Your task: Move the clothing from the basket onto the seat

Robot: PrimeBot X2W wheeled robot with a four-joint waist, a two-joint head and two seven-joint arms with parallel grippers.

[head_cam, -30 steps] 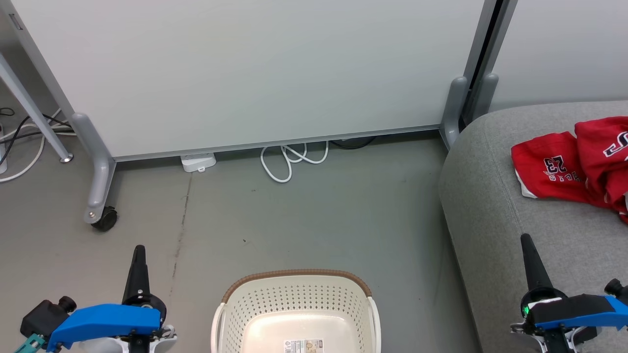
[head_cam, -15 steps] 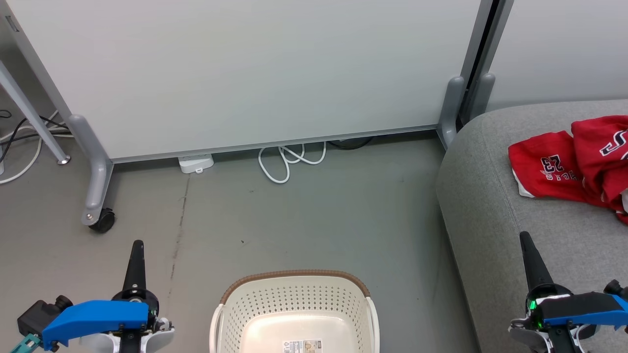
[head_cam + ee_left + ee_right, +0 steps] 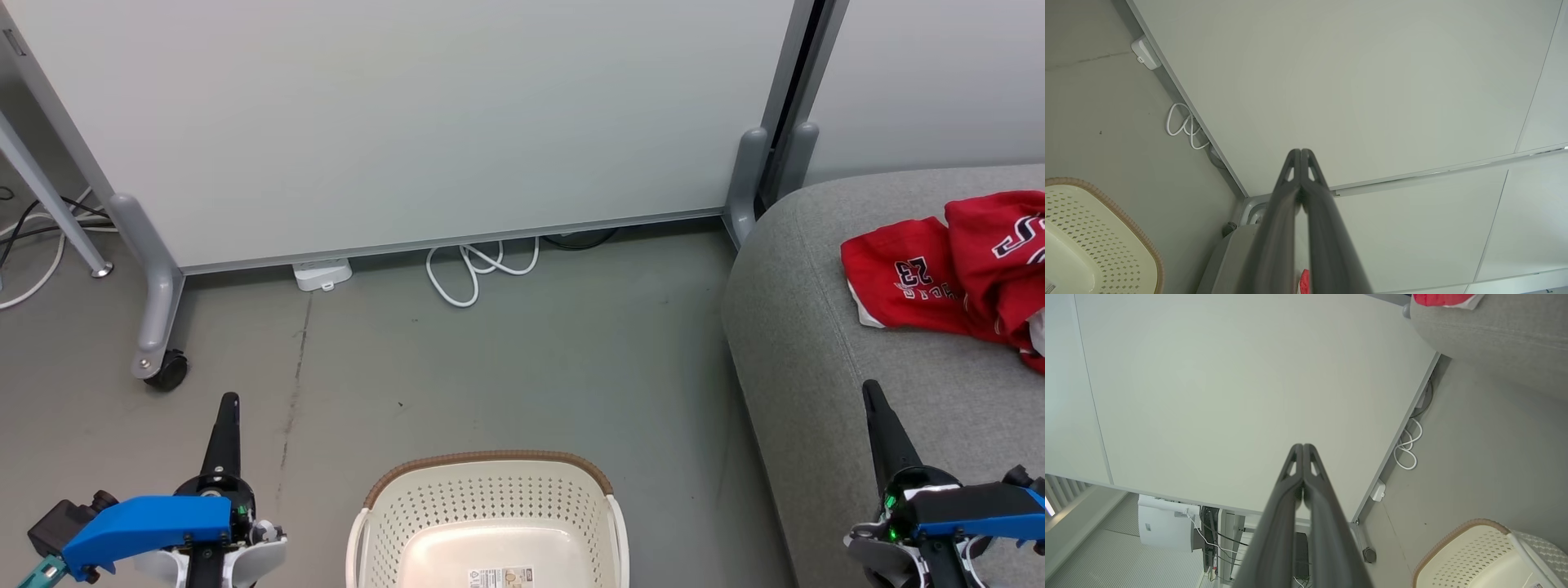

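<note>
In the head view, we are locating the cream-white perforated plastic basket [image 3: 490,500] with the brown woven-look rim at the bottom centre of the frame, standing on the grey floor [image 3: 531,359]. Its inside is showing a bare base and a small printed label [image 3: 504,577]. We are locating the bright red clothing [image 3: 922,245] with white trim at the right edge of the frame, lying on the large light-grey fabric sofa [image 3: 816,343]. The garment marked "23" [image 3: 886,286] is lying on the left, and the garment with large black-and-white lettering [image 3: 992,278] is overlapping it on the right and running past the frame edge. The left gripper [image 3: 230,400] is sitting at the lower left, over the floor and well apart from the basket. The right gripper [image 3: 869,388] is sitting at the lower right, over the sofa cushion, below the clothing in the frame and apart from it. Both are pointing up the frame. In the left wrist view, the two dark fingers [image 3: 1286,196] are pressing together at their tips and gripping nothing; in the right wrist view, the fingers [image 3: 1288,490] are doing the same. Across the top of the head view, a pale partition panel [image 3: 408,122] is standing with a black castor [image 3: 167,374] at its left, while a looped white cable [image 3: 476,278] and a small white box [image 3: 322,273] are lying at its base.
</note>
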